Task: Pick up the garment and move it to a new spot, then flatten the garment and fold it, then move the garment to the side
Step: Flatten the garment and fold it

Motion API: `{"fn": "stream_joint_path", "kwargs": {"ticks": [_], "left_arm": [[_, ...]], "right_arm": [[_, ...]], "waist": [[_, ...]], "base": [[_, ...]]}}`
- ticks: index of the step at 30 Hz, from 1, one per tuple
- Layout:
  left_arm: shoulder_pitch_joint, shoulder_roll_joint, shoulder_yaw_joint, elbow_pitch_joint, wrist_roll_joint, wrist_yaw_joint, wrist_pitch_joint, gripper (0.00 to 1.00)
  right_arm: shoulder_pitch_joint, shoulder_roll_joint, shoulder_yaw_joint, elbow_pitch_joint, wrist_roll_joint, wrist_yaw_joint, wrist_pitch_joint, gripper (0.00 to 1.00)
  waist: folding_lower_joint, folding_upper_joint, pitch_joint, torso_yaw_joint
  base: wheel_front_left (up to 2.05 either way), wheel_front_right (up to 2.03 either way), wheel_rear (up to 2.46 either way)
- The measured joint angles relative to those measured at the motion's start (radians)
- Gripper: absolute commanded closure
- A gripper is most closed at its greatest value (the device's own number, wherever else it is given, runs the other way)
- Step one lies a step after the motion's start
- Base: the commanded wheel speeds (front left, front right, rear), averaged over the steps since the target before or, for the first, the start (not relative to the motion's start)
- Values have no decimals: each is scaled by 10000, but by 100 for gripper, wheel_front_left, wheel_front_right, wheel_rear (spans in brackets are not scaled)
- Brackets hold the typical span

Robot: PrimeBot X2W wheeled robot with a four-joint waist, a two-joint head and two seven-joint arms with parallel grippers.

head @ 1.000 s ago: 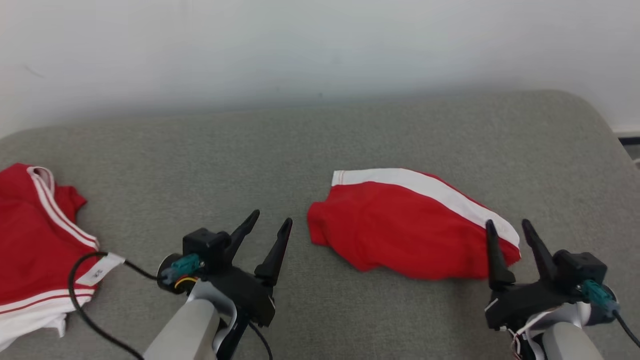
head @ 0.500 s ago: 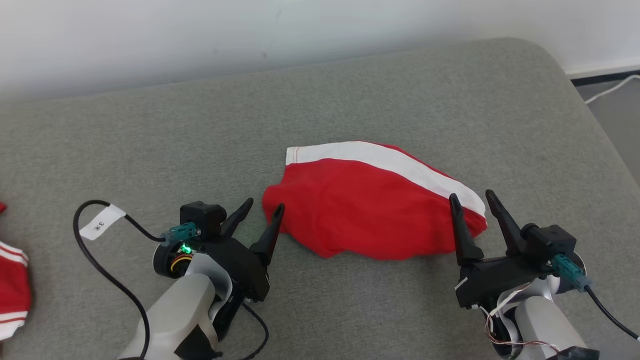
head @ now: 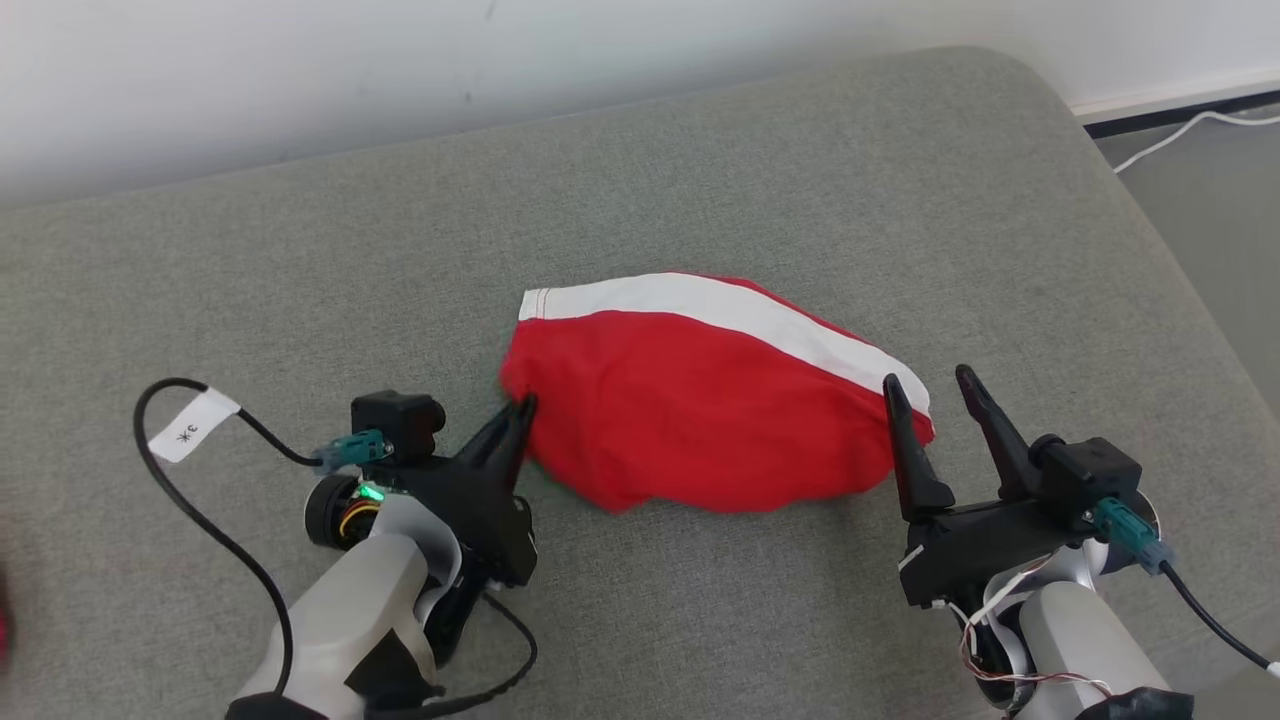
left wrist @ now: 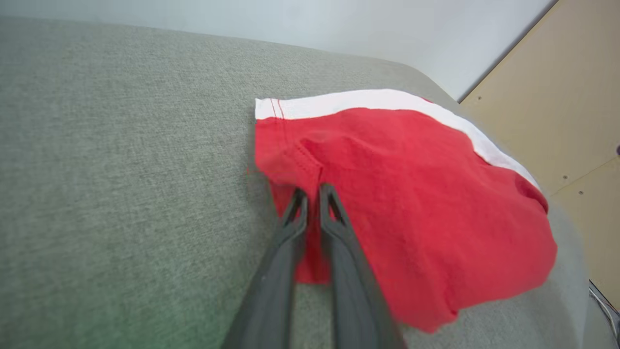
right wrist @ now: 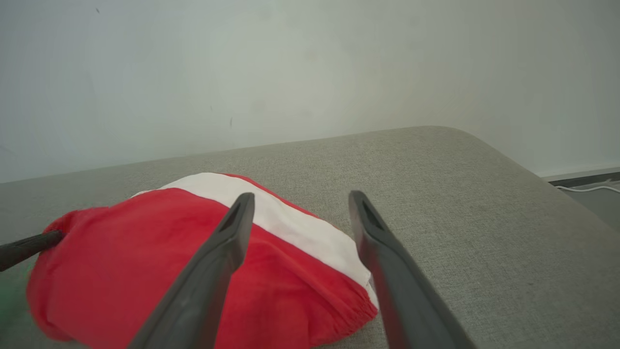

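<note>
Two grippers and one garment lie in the head view. The garment, red with a white band along its far edge, rests crumpled near the middle of the grey padded surface. The left gripper meets the left edge of the garment, its two dark fingers drawn almost together on the cloth. The right gripper sits at the right end of the garment with its fingers spread apart and nothing between them; the inner finger overlaps the cloth in this view. A black cable with a white tag loops from the left wrist. A pale wall stands behind the surface, and a white cord lies on the floor at the upper right.

Left wrist view: the left gripper lies over the near left portion of the garment. Its fingertips are clenched to a narrow slit just below a stitched seam, with red cloth showing in the slit. A beige panel stands beyond the surface at the right.

Right wrist view: the right gripper is released, fingers wide. The left finger passes over the garment; the right finger passes over bare surface just beside the white band. A dark fingertip of the other arm touches the far left end of the garment.
</note>
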Motion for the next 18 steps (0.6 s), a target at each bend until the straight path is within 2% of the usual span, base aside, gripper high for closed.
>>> {"fn": "stream_joint_path", "kwargs": {"ticks": [3, 12, 18], "left_arm": [[-6, 0, 541, -374, 280, 6, -29, 100], [935, 8, 2736, -2989, 3150, 86, -38, 100], [2784, 35, 3014, -4148, 4523, 4, -54, 100]], "right_arm": [[17, -27, -174, -12, 0, 0, 0, 0], [494, -86, -805, 102, -71, 0, 0, 0], [819, -113, -903, 297, -69, 0, 0, 0]], "waist": [[-1, 0, -40, 89], [-1, 0, -278, 758], [-1, -1, -689, 1518]], "base": [[0, 0, 0], [0, 0, 0], [0, 0, 0]]}}
